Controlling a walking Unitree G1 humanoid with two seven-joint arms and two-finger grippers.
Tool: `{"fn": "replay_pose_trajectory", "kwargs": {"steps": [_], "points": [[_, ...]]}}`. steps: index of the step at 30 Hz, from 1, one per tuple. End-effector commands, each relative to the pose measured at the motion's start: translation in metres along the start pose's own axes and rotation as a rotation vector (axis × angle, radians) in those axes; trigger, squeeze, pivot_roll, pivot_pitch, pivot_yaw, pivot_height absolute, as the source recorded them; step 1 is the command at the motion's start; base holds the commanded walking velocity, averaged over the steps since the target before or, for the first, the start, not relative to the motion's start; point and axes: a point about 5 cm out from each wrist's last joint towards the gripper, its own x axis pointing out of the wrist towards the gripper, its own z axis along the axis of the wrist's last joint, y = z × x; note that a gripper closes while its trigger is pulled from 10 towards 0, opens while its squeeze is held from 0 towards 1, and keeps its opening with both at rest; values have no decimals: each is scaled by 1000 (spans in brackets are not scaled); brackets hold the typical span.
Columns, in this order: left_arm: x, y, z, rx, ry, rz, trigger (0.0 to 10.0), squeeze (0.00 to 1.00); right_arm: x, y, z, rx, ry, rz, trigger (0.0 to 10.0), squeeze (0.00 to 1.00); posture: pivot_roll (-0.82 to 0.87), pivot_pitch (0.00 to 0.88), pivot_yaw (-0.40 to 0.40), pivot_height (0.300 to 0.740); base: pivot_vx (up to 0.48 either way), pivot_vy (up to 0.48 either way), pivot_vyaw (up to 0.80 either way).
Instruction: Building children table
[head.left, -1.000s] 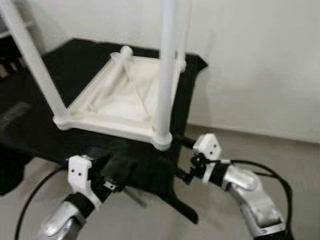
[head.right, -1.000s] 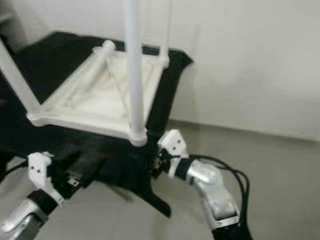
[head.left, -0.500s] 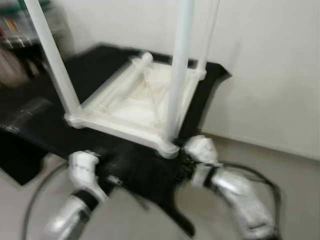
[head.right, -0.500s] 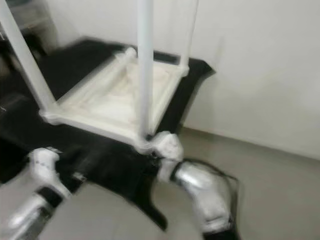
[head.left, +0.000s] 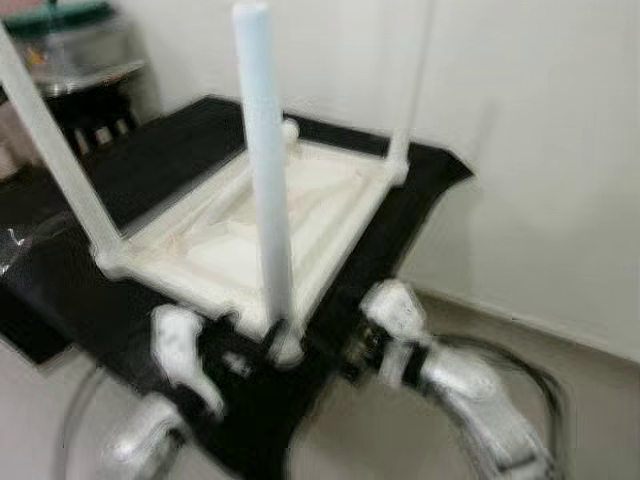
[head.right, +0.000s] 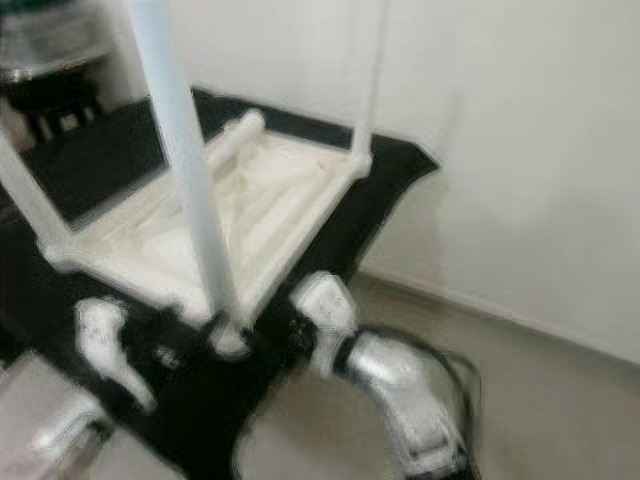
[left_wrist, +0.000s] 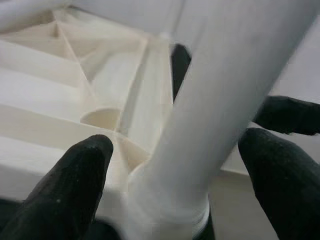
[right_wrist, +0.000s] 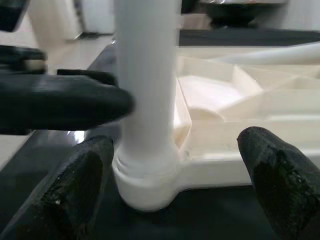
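A white children's table (head.left: 340, 225) lies upside down on a black table top (head.left: 170, 150), its legs pointing up. The near corner leg (head.left: 265, 200) stands in its socket at the front edge. My left gripper (head.left: 245, 362) is open at that leg's base. In the left wrist view the leg (left_wrist: 215, 125) rises between the black fingers (left_wrist: 75, 185). My right gripper (head.left: 352, 345) comes from the other side, open. In the right wrist view its fingers (right_wrist: 280, 180) straddle the leg's socket (right_wrist: 147, 185), and a left finger reaches in front of the leg.
A white wall stands close behind and to the right. Grey floor (head.left: 580, 350) lies under the right arm. At the far left is a dark shelf with a bowl (head.left: 75, 70). Two other table legs rise at the left (head.left: 50, 130) and back corners.
The whole picture has shifted and blurred, so the camera moved. Both grippers have come in closer to the base of the near corner leg.
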Motion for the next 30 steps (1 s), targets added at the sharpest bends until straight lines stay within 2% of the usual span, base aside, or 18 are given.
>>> {"fn": "replay_pose_trajectory", "kwargs": {"steps": [1,13,23,28,30], "points": [[0,1,1,14,3,15,10000,0,-6,-2,0,-11,10,5,10000,0,-78,125,-4,740,0,-416,794],[1,5,1,25,-2,68,10000,0,-22,-13,6,-48,36,69,10000,0,-82,130,6,740,0,0,794],[-3,14,1,55,-6,145,10000,0,-25,-13,7,-62,47,110,10000,0,-77,131,4,740,0,0,794],[-7,13,-1,53,3,134,10000,0,-25,-18,11,-82,45,121,10000,0,-73,130,6,740,0,0,794],[-9,7,-3,51,16,84,10000,0,-24,-23,16,-99,38,143,10000,0,-71,128,5,740,0,0,794]]}}
